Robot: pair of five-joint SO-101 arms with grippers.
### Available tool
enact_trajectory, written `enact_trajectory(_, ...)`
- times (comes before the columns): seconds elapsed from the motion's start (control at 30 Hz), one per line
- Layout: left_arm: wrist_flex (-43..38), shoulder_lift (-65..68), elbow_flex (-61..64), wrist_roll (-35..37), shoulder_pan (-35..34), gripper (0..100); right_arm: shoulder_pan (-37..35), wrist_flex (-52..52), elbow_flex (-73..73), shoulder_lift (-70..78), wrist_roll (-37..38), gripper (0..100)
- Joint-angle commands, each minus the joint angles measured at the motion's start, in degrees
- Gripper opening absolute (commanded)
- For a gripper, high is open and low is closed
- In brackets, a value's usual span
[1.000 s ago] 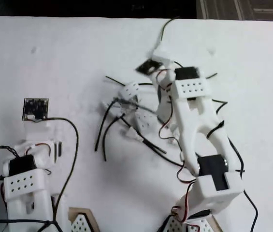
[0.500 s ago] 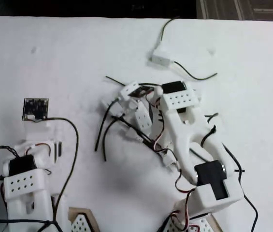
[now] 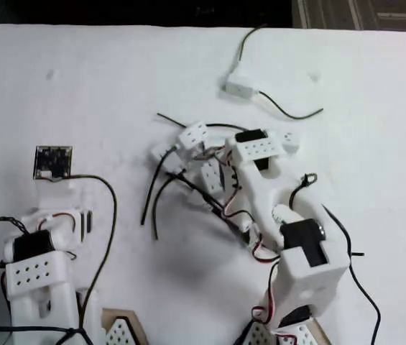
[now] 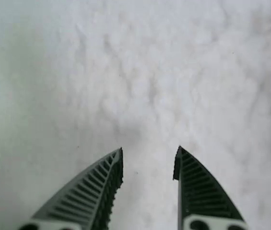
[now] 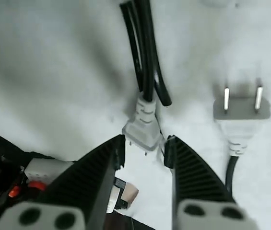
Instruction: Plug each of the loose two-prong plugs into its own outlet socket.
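Note:
Several white two-prong plugs with black cords lie tangled mid-table, among them one plug [image 3: 192,134] and another [image 3: 213,176]. My right gripper [image 3: 204,153] is low over this tangle. In the right wrist view my right gripper [image 5: 143,143] is open, its fingertips either side of the end of a grey-white plug [image 5: 142,127] whose black cord [image 5: 145,57] runs away from it. A second plug [image 5: 242,111] lies beside it, prongs showing. A white socket piece [image 3: 238,88] on a cord lies farther back. My left gripper [image 4: 148,158] hangs open over bare table.
The left arm [image 3: 34,266] stands at the near left with a black cable [image 3: 109,215] looping beside it. Loose black cords [image 3: 152,201] trail from the tangle toward the table's middle. The white table [image 3: 80,93] has free room at the far left.
The right arm has drawn back from the far socket piece and swung left and nearer, down onto the tangle of plugs. The left arm has not moved.

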Motion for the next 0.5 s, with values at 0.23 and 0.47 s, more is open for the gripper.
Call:
enact_trajectory(0.23, -0.7, -1.2, -0.4, -0.5, -0.4, 18, -0.9, -3.9, -0.2, 4.2, -0.7, 11.0)
enact_trajectory(0.47, -0.7, -1.2, -0.4, -0.5, -0.4, 18, -6.0, -4.3, -0.3, 3.9, -4.5, 1.7)
